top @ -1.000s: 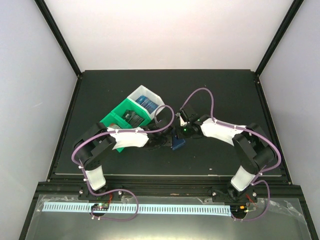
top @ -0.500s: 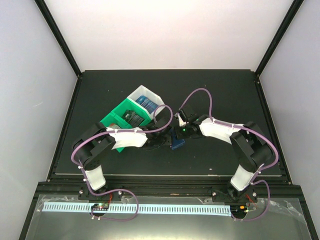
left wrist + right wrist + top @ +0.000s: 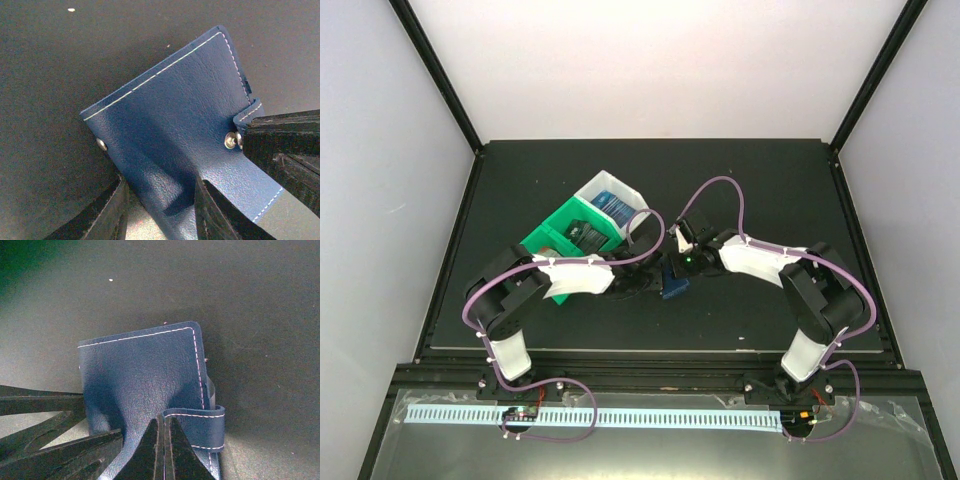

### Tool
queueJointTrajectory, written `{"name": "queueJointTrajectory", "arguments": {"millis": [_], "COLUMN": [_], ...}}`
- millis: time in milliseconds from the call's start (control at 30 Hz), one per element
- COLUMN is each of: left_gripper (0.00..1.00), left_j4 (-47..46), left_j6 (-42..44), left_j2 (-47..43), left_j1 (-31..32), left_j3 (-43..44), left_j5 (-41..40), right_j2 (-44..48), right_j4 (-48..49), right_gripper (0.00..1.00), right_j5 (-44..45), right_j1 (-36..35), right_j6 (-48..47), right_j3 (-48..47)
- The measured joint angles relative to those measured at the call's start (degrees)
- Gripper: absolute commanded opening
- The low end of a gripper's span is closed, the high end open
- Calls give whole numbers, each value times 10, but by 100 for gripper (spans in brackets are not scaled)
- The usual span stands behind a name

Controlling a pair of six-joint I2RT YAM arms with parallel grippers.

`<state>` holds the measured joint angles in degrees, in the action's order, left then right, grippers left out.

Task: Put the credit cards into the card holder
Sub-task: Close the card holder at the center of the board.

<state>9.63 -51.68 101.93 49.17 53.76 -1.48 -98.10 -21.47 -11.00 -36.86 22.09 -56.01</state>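
The card holder point(image 3: 175, 115), a dark blue wallet, is folded shut and held just above the black mat between the two arms point(image 3: 673, 283). My left gripper point(image 3: 160, 185) is part open at its lower edge, one finger on each side of the leather. My right gripper point(image 3: 164, 422) is shut on the end of the wallet's snap tab point(image 3: 200, 427), which curls round from the right edge; its black finger point(image 3: 282, 150) shows beside the snap in the left wrist view. Credit cards lie in the bin: blue ones point(image 3: 612, 205) in the white end, dark ones point(image 3: 587, 235) in the green part.
The green-and-white bin point(image 3: 552, 232) stands tilted just behind my left arm, close to the wallet. Black mat stretches behind and to the right point(image 3: 770, 190). Raised black frame rails run along the mat's sides point(image 3: 460, 260).
My left gripper's fingers have closed in a little on the wallet. My right gripper has shifted slightly left with the tab; the wallet stays at the same spot.
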Motion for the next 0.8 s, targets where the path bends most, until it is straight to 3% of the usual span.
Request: {"name": "queueJointTrajectory", "arguments": {"millis": [800], "left_gripper": [35], "left_j4": [1], "left_j6": [0], "left_j2": [0], "left_j1": [0], "left_j3": [0], "left_j5": [4], "right_j2": [-5], "right_j4": [8], "right_gripper": [1], "right_j5": [-24], "right_j1": [4], "right_j6": [-12], "right_j3": [0]}}
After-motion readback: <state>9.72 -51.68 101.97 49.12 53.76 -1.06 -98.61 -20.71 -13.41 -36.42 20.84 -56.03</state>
